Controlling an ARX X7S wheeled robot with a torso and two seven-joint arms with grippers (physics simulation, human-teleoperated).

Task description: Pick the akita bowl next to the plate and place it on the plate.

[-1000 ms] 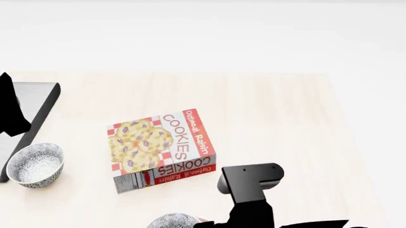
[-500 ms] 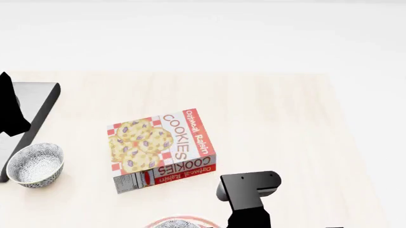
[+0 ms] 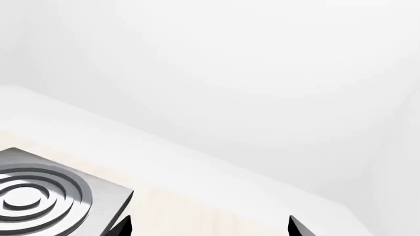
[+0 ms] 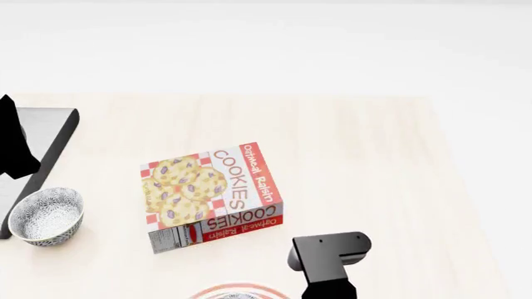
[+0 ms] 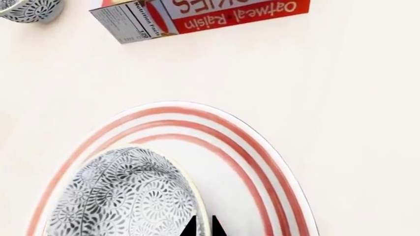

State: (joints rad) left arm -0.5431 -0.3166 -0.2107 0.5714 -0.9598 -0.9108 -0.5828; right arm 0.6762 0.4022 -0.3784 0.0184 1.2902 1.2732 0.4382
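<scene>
In the right wrist view the akita bowl (image 5: 125, 196), grey-black-and-white patterned, sits over the inner part of the plate (image 5: 262, 162), a wide white plate with red rings. My right gripper (image 5: 203, 228) is shut on the bowl's rim, one fingertip on each side of it. Whether the bowl rests on the plate I cannot tell. In the head view only the far edges of the plate and the bowl show at the bottom edge, beside my right arm (image 4: 328, 255). My left gripper (image 3: 208, 228) is open and holds nothing.
A cookies box (image 4: 212, 196) lies flat mid-table, just beyond the plate. A look-alike patterned bowl (image 4: 46, 215) stands at the left, next to a dark grey stove top (image 4: 42, 143) with a ringed burner (image 3: 39, 191). My left arm (image 4: 12, 143) hangs above the stove.
The right arm has drawn back toward the near edge with the bowl. The bowl has dropped mostly out of the head view and the plate's red-ringed rim now shows there.
</scene>
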